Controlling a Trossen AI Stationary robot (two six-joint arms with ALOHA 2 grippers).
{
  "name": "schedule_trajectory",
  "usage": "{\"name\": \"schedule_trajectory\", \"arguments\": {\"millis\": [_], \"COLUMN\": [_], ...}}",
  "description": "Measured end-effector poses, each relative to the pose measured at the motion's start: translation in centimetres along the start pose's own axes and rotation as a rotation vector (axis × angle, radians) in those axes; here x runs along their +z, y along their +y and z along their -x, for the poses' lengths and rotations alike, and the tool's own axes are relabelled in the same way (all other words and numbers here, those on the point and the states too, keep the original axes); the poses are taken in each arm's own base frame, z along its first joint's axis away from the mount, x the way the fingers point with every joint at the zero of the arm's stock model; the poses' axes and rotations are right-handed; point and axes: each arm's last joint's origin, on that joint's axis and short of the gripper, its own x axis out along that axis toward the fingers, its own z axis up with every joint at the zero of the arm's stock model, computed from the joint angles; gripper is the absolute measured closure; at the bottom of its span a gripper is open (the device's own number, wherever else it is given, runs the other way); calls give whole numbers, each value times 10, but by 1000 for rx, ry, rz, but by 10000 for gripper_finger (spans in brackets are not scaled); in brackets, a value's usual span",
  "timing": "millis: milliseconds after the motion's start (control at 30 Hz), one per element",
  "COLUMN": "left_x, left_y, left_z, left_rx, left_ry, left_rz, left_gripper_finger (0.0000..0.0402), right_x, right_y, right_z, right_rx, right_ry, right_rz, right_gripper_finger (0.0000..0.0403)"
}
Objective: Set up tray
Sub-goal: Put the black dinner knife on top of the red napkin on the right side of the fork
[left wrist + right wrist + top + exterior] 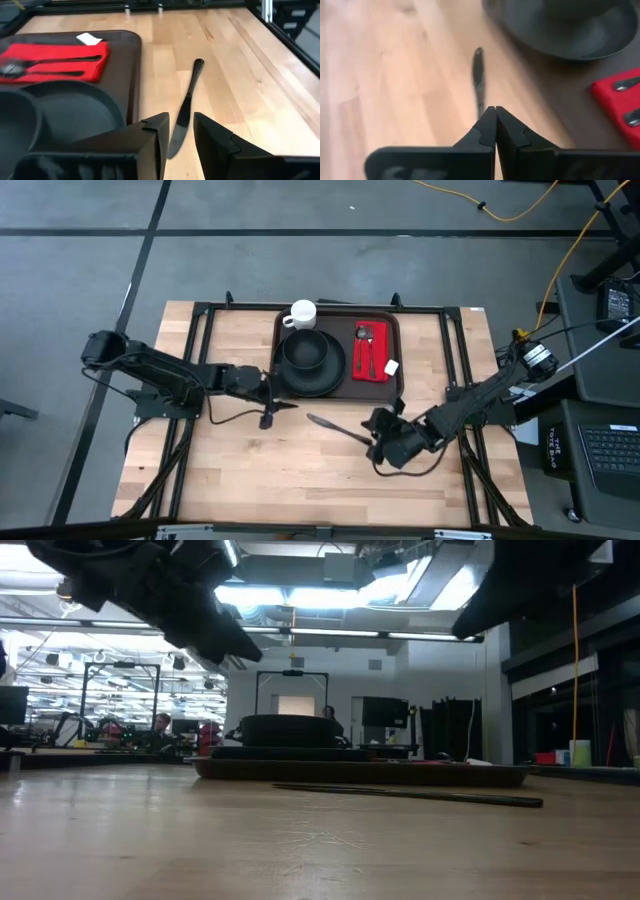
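Note:
The dark brown tray (398,330) lies at the table's far middle. It holds a black plate (332,376) with a black bowl (305,352) on it, a white mug (303,313), and a red napkin (371,362) with a spoon and a fork on top. A dark knife (335,427) lies flat on the bare wood near the tray. My left gripper (181,122) is open, above the table beside the knife's blade end. My right gripper (495,111) is shut and empty, raised over the knife's other end (368,440).
A white tag (392,367) lies on the tray beside the napkin. Black frame rails (455,350) run along the table's left and right sides. Bare wood (300,480) stretches between the knife and the near edge.

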Motion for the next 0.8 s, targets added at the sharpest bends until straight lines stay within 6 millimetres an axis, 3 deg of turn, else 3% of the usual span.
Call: {"name": "schedule_trajectory", "arguments": {"millis": [167, 367, 667, 800], "left_x": [6, 12, 26, 29], "left_y": [-7, -13, -14, -16], "left_z": [-18, -36, -62, -69], "left_rx": [-27, -43, -38, -70], "left_ry": [30, 55, 60, 124], "left_rz": [-67, -93, -98, -106], "left_gripper_finger": [320, 320, 320, 320], "right_x": [-13, -29, -32, -35], "right_y": [5, -5, -3, 6], "right_z": [9, 17, 17, 8], "right_rx": [24, -84, -51, -14], "right_ry": [67, 167, 225, 214], "right_rz": [-25, -12, -8, -34], "right_gripper_finger": [399, 400, 401, 401]}}
